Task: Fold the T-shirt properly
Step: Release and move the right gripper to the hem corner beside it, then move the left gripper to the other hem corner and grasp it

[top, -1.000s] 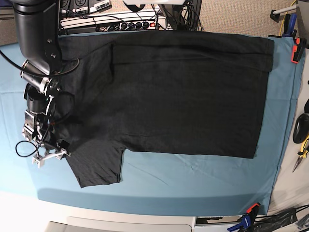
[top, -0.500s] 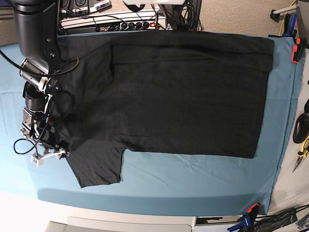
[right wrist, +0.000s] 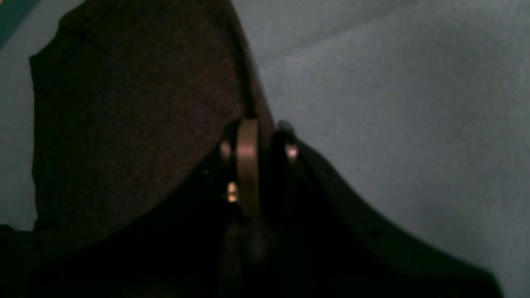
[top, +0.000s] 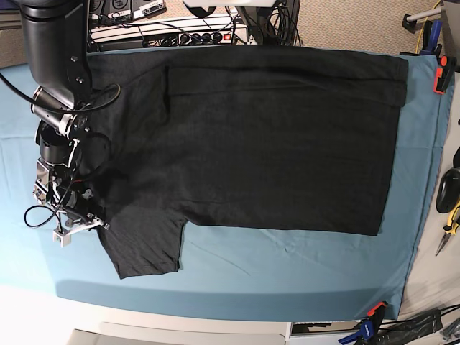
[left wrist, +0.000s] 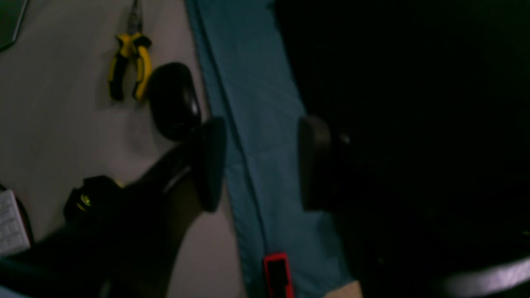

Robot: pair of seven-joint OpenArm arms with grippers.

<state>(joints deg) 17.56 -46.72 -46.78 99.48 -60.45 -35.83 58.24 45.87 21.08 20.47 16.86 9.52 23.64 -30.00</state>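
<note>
The black T-shirt (top: 273, 136) lies spread flat on the teal table cover (top: 287, 266), collar end to the left, with no print showing. Its far edge is folded over in a band. My right gripper (top: 85, 221) is at the near sleeve's left edge. In the right wrist view its fingers (right wrist: 248, 165) are closing on a raised ridge of the T-shirt cloth (right wrist: 136, 124). My left gripper (left wrist: 263, 163) is open and empty above the teal cover (left wrist: 256, 103), beside the T-shirt's hem (left wrist: 414, 103). It is out of the base view.
Yellow-handled pliers (left wrist: 130, 62) and a black rounded object (left wrist: 174, 99) lie on the bare table right of the cover. A red clamp (left wrist: 278, 273) grips the cover's edge. A power strip with cables (top: 172, 32) runs along the far side. Another clamp (top: 374, 310) holds the front right corner.
My right gripper has shifted slightly right, onto the near sleeve's edge. The rest of the T-shirt has not moved.
</note>
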